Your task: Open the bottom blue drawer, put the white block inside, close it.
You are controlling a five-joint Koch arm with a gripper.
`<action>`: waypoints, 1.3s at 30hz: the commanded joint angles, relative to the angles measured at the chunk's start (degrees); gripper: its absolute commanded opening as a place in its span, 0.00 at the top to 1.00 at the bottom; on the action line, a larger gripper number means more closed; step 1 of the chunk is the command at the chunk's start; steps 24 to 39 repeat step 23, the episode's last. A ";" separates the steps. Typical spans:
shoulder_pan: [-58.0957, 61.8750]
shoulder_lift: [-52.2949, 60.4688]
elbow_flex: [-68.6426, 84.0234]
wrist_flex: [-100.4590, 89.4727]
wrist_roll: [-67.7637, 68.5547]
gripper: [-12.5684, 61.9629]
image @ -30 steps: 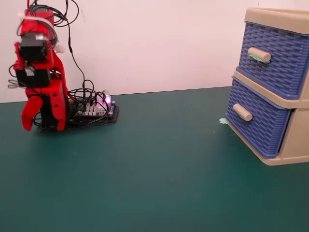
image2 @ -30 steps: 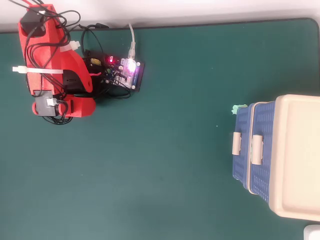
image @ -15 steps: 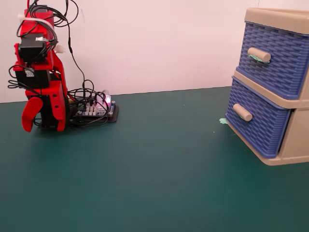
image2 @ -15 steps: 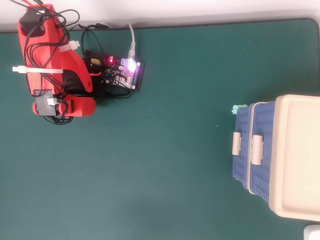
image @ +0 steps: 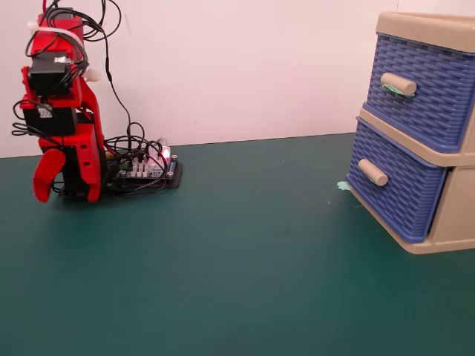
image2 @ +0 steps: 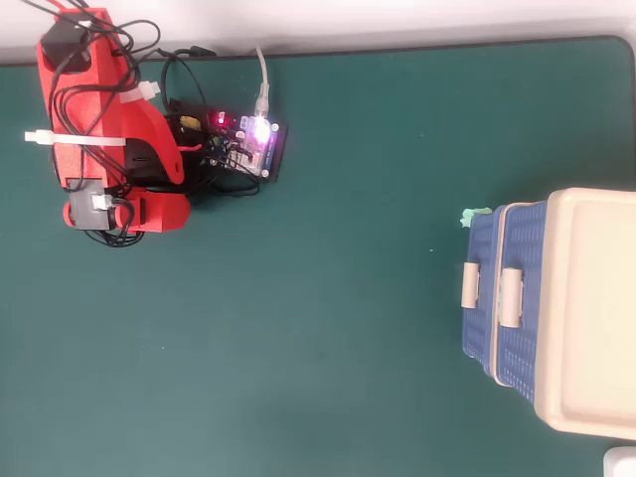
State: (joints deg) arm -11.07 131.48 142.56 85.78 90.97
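The bottom blue drawer [image: 404, 189] with its plain beige handle [image: 372, 172] is closed in the beige-framed unit [image: 453, 215] at the right of the fixed view. From overhead its front [image2: 481, 338] shows at the right edge. The white block is not in view. My red gripper [image: 52, 194] hangs pointing down at the folded arm on the far left, far from the drawers; from overhead it [image2: 149, 214] is at the upper left. Its jaws are partly open, and nothing shows in them.
The top blue drawer [image: 423, 89], with green tape on its handle [image: 398, 84], is closed too. A scrap of green tape [image: 343, 185] lies at the unit's foot. A controller board [image: 145, 172] with wires sits beside the arm's base. Green mat [image: 223, 259] lies between arm and drawers.
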 commanded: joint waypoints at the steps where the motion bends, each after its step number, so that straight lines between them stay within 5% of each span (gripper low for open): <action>1: 1.32 3.25 0.62 8.44 0.44 0.37; 39: 7.03 3.25 0.62 8.17 0.35 0.37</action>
